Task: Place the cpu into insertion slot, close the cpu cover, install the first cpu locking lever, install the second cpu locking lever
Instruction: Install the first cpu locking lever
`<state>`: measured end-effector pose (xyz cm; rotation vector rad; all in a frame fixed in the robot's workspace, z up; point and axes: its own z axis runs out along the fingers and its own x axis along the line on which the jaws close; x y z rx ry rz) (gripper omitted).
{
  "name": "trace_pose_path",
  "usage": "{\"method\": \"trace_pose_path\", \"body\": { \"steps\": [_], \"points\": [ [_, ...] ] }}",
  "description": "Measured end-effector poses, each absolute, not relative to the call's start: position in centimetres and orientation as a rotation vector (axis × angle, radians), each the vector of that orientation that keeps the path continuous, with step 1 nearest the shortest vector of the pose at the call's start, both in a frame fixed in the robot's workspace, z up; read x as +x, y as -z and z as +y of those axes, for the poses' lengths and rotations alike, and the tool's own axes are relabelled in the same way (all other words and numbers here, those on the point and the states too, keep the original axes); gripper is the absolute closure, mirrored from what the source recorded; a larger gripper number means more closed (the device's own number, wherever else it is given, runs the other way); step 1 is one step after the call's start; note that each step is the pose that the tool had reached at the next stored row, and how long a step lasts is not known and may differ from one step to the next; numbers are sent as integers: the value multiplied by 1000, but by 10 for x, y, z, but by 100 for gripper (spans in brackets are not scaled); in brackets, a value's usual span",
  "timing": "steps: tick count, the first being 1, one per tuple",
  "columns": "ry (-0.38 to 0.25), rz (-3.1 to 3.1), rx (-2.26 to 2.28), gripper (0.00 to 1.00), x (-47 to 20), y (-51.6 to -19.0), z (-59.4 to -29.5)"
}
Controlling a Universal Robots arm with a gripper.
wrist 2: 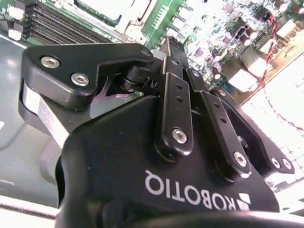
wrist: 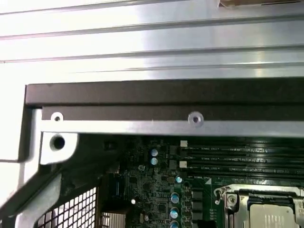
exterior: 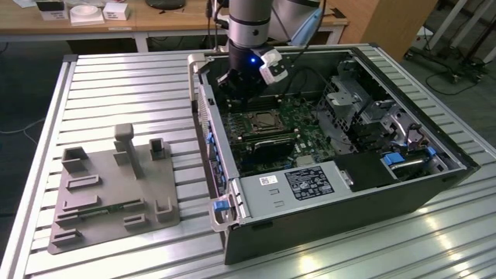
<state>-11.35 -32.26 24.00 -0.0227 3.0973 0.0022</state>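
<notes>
The cpu lies with its silver top up in the insertion slot on the green board inside the open computer case. In the first wrist view the cpu shows at the picture's edge, with the silvery cpu cover framing it. I cannot tell how the locking levers stand. My gripper hangs inside the case near its far wall, a little beyond the slot and above the board. In the second wrist view its black fingertips meet with nothing between them, and the slot lies past them.
The case's black wall runs close beside the gripper. Long memory slots lie next to the socket. A black card, a drive cage and a labelled metal box crowd the case. A grey fixture block sits on the slatted table.
</notes>
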Motion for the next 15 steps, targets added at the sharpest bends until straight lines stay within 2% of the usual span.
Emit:
{"method": "trace_pose_path", "body": {
  "steps": [15],
  "points": [
    [-3, 3097, -57, 90, -114, -240, -315]
  ]
}}
